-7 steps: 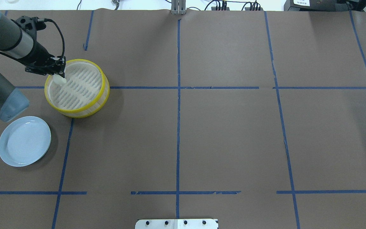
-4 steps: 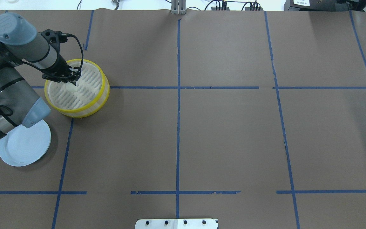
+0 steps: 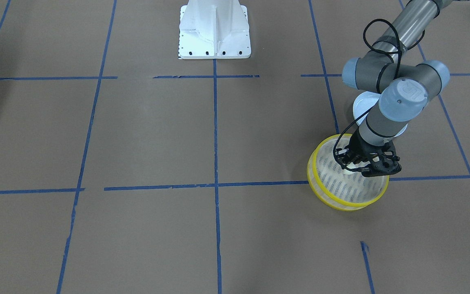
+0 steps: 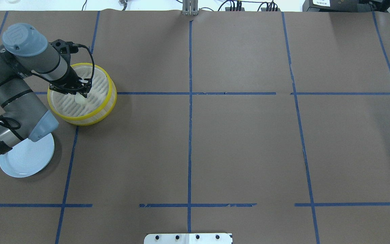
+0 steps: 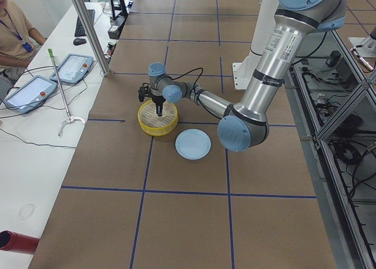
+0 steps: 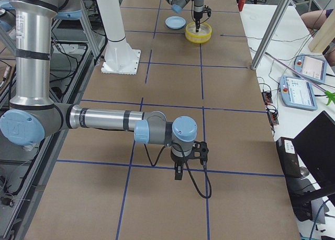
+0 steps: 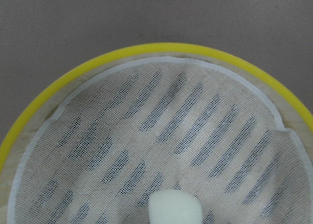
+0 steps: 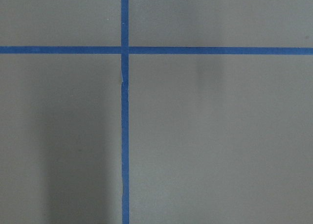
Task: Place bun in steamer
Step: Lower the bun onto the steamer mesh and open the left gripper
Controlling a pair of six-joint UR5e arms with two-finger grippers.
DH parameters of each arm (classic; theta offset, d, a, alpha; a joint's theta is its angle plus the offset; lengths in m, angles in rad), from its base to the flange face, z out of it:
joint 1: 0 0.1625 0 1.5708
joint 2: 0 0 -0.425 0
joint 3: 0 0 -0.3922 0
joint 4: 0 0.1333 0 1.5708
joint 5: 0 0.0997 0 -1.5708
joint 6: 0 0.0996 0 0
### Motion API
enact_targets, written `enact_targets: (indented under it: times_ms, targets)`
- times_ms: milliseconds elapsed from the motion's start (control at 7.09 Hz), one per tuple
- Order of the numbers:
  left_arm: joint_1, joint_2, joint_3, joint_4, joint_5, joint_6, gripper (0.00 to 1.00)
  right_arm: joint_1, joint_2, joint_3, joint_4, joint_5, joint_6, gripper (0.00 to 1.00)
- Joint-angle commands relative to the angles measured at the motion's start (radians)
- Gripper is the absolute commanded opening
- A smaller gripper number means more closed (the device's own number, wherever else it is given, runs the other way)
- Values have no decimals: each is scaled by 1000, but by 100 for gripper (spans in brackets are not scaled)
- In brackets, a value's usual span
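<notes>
The steamer (image 4: pixel 111 101), a round basket with yellow rims and a slotted whitish floor, stands at the table's far left; it also shows in the front view (image 3: pixel 341 203) and fills the left wrist view (image 7: pixel 171 49). My left gripper (image 4: pixel 82 94) reaches down inside it, opening to let go of the bun (image 4: pixel 80 99), a small cream-white lump just under the fingertips near the middle (image 7: pixel 175 210). Whether the bun touches the floor I cannot tell. My right gripper (image 6: pixel 178 175) shows only in the right side view, low over bare table; I cannot tell its state.
A pale blue plate (image 4: pixel 25 159) lies near the steamer, partly under my left arm's elbow. The white robot base (image 3: pixel 214 28) stands at the table's near middle edge. Blue tape lines cross the brown table cover.
My left gripper has carried the bun from the steamer's left rim rightward to its middle and lowered it inside. The arm's elbow now covers part of the plate.
</notes>
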Motion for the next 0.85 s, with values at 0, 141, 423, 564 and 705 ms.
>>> enact_targets:
  times_ms: [0,141,423,564,705]
  targets:
    - [3,7,2,-2,0,1,32,0,0,0,0,0,0,100]
    - [1,9,1,0,0,3,34,0,0,0,0,0,0,100]
    - [1,10,1,0,0,6,38,0,0,0,0,0,0,100]
    - [3,12,2,0,0,9,41,0,0,0,0,0,0,100]
    - [3,15,2,-2,2,11,46,0,0,0,0,0,0,100]
